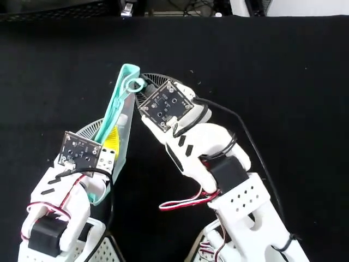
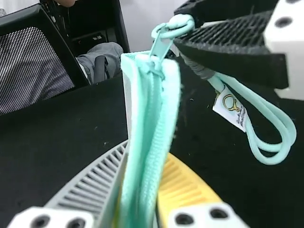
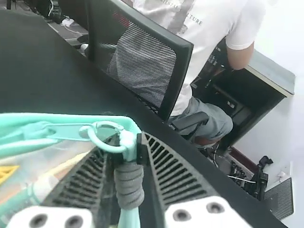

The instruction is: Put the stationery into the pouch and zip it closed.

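Pouch (image 1: 117, 117): mint, held on edge above the table (image 1: 272, 82); zip appears not yet run to its far end, contents unclear. Left gripper (image 1: 106, 139): jaws clamped on the pouch's near end. Right gripper (image 1: 143, 90): jaws pinching the pull cord (image 2: 266, 128) at the pouch's far end. Risk: a hard pull could slip the cord, or drag the pouch from the left jaws
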Robot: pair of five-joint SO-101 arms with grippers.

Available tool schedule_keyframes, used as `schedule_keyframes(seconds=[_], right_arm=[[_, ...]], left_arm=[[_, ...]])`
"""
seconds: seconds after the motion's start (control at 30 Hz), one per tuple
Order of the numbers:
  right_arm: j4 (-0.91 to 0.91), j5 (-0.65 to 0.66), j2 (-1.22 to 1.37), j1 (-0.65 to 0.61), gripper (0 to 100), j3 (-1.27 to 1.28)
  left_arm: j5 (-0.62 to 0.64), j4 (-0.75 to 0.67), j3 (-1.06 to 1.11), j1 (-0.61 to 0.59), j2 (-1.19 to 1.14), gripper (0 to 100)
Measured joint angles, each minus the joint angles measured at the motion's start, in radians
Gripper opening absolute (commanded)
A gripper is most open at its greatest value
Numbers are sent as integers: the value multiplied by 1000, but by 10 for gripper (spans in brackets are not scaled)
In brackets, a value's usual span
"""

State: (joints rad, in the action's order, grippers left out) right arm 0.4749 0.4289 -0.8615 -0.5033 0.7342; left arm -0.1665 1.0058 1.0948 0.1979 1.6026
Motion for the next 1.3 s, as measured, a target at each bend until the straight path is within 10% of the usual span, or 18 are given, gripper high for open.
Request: schedule_keyframes(seconds=[1.3], right_arm=[[-130,57,416,110,13,-153]], left_arm=[[-2,-2,9,0,-2,30]])
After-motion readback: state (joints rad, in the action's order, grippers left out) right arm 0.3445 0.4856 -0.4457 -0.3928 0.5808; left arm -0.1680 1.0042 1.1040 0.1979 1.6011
